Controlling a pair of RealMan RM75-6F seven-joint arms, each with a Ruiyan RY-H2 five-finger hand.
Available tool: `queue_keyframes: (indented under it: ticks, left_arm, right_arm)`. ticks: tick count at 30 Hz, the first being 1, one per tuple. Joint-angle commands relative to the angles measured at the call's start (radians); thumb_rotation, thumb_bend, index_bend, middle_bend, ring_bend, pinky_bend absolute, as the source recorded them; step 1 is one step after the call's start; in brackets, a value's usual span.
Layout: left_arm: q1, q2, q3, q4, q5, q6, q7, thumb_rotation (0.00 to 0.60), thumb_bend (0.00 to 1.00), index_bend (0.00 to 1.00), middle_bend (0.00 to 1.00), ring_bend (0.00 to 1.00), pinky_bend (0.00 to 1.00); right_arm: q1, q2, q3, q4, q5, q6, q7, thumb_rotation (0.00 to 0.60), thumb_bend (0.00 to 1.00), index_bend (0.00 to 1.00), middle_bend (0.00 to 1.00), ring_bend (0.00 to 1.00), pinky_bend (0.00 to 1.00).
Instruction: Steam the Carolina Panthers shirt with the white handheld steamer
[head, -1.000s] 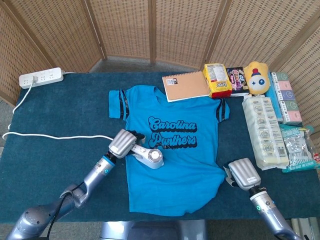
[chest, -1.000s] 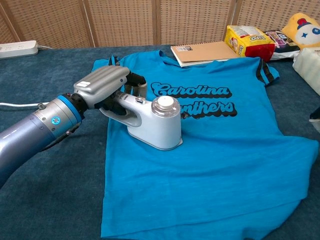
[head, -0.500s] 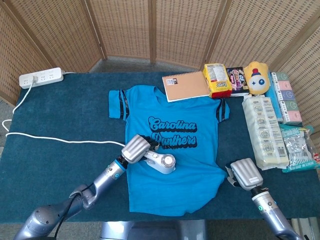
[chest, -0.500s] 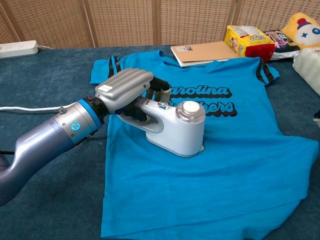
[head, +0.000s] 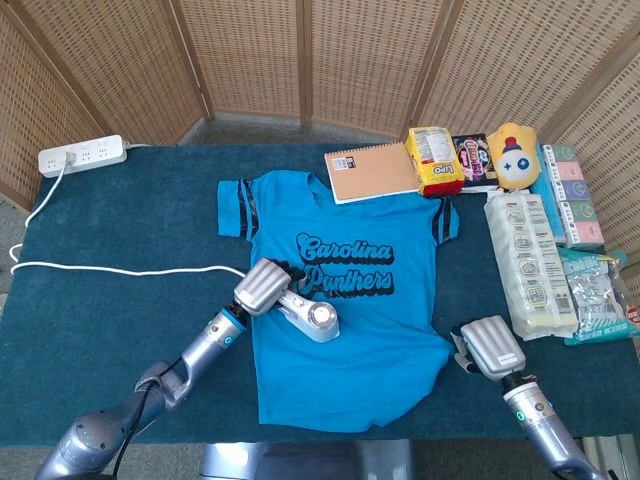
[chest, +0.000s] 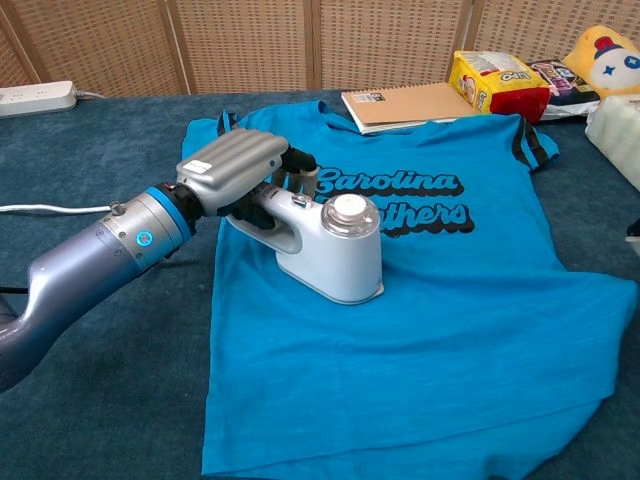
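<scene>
The blue Carolina Panthers shirt (head: 350, 330) (chest: 440, 330) lies flat on the dark blue table. My left hand (head: 265, 285) (chest: 232, 172) grips the handle of the white handheld steamer (head: 312, 320) (chest: 335, 250), whose base rests on the shirt just below and left of the printed lettering. A white cord (head: 110, 268) runs from the steamer side toward the power strip (head: 82, 156). At the shirt's lower right corner rests my right hand (head: 490, 346), its fingers hidden beneath its back; the chest view shows only a bit of it at the right edge.
A spiral notebook (head: 372, 171), a yellow snack bag (head: 434, 160), a yellow plush toy (head: 514, 156) and several packaged goods (head: 530, 262) line the back and right side. A wicker screen (head: 300, 60) stands behind the table.
The left hand first pushed the steamer right and down across the shirt, then drew it back up and left toward the lettering. The right hand has stayed in place.
</scene>
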Motion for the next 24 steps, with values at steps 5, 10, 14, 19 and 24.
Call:
queue_keyframes:
  ticks: [5, 10, 14, 19, 24]
  left_arm:
    - [-0.008, 0.018, -0.033, 0.047, -0.04, -0.013, -0.004, 0.598, 0.42, 0.52, 0.62, 0.59, 0.68]
    - [-0.005, 0.022, -0.041, 0.064, -0.056, -0.016, -0.003, 0.598, 0.42, 0.52, 0.62, 0.59, 0.68]
    - [0.001, 0.02, -0.036, 0.072, -0.058, -0.017, -0.003, 0.597, 0.42, 0.52, 0.62, 0.59, 0.68]
    - [0.007, 0.013, -0.015, 0.073, -0.046, -0.014, -0.007, 0.598, 0.42, 0.52, 0.62, 0.59, 0.68]
    - [-0.001, -0.001, 0.004, 0.069, -0.029, -0.008, -0.002, 0.596, 0.42, 0.52, 0.62, 0.59, 0.66]
  right_arm:
    - [0.002, -0.002, 0.001, -0.002, 0.004, -0.004, -0.006, 0.6, 0.32, 0.72, 0.67, 0.66, 0.69]
    - [0.003, -0.003, 0.001, -0.002, 0.005, -0.006, -0.007, 0.6, 0.32, 0.72, 0.67, 0.66, 0.69]
    - [0.002, -0.004, 0.001, -0.001, 0.005, -0.006, -0.006, 0.6, 0.32, 0.72, 0.67, 0.66, 0.69]
    - [0.001, -0.003, 0.0, -0.002, 0.005, -0.004, -0.005, 0.6, 0.32, 0.72, 0.67, 0.66, 0.69]
    - [0.0, -0.002, -0.001, -0.002, 0.005, -0.003, -0.005, 0.6, 0.32, 0.72, 0.67, 0.66, 0.69]
